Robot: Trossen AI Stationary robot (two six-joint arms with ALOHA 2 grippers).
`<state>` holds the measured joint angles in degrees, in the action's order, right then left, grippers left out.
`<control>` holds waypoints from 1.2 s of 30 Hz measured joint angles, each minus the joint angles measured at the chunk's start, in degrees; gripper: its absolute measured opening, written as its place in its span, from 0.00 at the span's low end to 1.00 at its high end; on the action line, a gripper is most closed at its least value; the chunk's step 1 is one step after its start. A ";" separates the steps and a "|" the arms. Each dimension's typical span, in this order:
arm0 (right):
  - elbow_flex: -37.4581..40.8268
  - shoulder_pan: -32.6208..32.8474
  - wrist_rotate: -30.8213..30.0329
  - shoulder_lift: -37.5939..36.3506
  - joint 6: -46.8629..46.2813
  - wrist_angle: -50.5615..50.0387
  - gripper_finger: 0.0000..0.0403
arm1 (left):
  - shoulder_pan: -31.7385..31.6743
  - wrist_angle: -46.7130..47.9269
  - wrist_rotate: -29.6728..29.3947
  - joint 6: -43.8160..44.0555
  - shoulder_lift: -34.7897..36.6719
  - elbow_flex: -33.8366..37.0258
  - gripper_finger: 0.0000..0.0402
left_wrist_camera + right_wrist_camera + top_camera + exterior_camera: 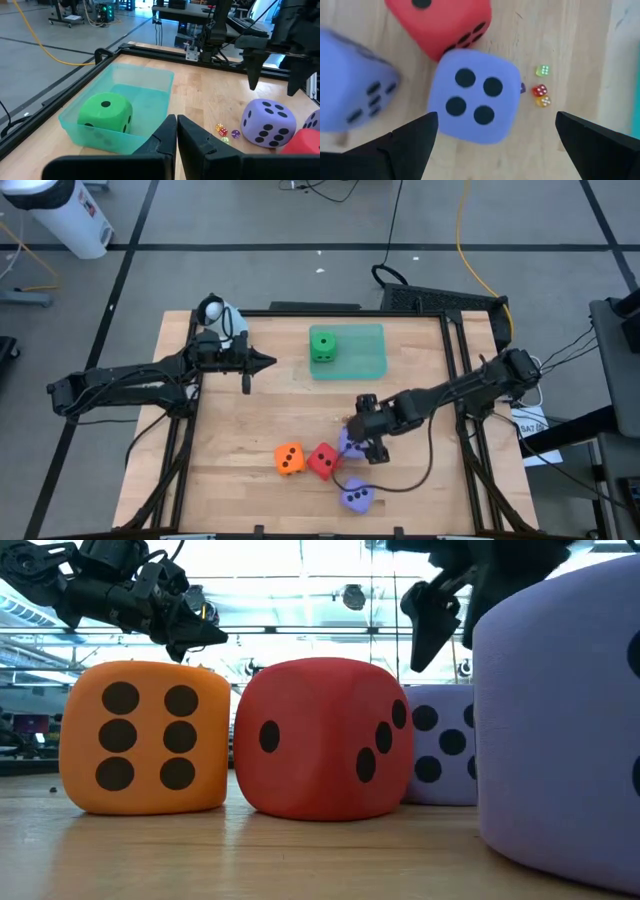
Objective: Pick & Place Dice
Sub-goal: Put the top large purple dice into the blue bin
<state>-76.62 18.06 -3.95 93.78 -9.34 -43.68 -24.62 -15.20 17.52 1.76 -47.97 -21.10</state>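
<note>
In the overhead view, a bright green die [323, 345] with dark pips sat in a translucent pale-green tray [370, 352] at upper centre of the frame. The table [240, 420] was light, streaky wood grain with black edging. Toward lower centre lay an orange die [289, 459] and a red die [322, 461], both dark-pipped, and a lavender-purple die [357, 497] just below them. A second purple die [469, 98] filled the middle of the right wrist view, showing four black pips. To its right were tiny dice [541, 90] in green, red and amber. Both arms were black.
</note>
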 joint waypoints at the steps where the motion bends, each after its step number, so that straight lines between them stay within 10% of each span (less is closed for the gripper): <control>1: 0.00 -0.22 0.87 0.00 -0.98 0.25 0.98 | 0.00 0.03 0.00 0.00 0.00 0.00 0.05; 36: -0.57 2.61 1.15 11.90 -16.05 2.76 0.98 | 0.19 -0.02 0.01 0.04 -0.02 0.00 0.05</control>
<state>-77.19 20.67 -2.80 105.68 -25.39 -40.92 -24.43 -15.22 17.52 1.80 -47.98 -21.10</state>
